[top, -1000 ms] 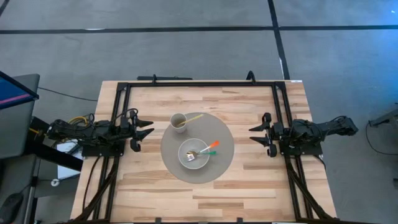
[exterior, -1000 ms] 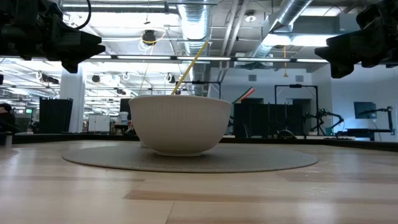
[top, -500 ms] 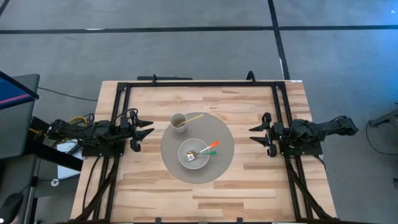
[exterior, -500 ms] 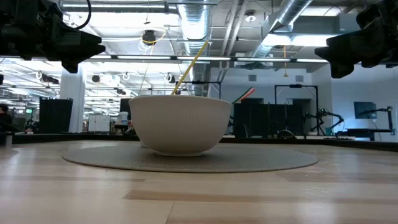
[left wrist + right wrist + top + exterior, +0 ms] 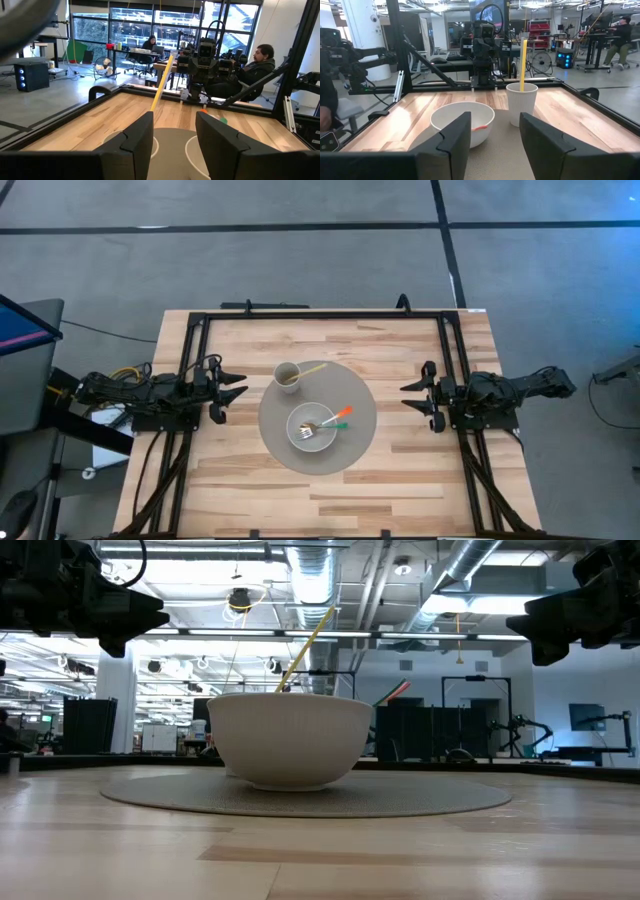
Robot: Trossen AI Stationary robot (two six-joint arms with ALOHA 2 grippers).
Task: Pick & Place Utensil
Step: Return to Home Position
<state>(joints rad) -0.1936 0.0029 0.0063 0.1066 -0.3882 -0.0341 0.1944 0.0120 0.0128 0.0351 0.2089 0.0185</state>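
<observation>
Wooden table (image 5: 400, 480), open office behind | gray placemat (image 5: 362, 420) at centre carries bowl (image 5: 293, 430) | white cup (image 5: 287, 376) on its far-left rim, yellow straw (image 5: 312, 368) leaning inside: placing looks done | left gripper (image 5: 238, 385) and right gripper (image 5: 406, 396) at opposite table edges, fingers apart, empty, clear of the setting

high: straight down, whole table (image 5: 400, 470) | low: tabletop level, close to bowl (image 5: 288, 740) | wrists: face inward, share bowl

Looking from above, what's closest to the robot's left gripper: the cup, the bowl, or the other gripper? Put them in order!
High view, from the left gripper:
1. Cup, on the mat edge nearest that gripper.
2. Bowl, in the mat's middle.
3. Right gripper, far across, on the right side.
</observation>
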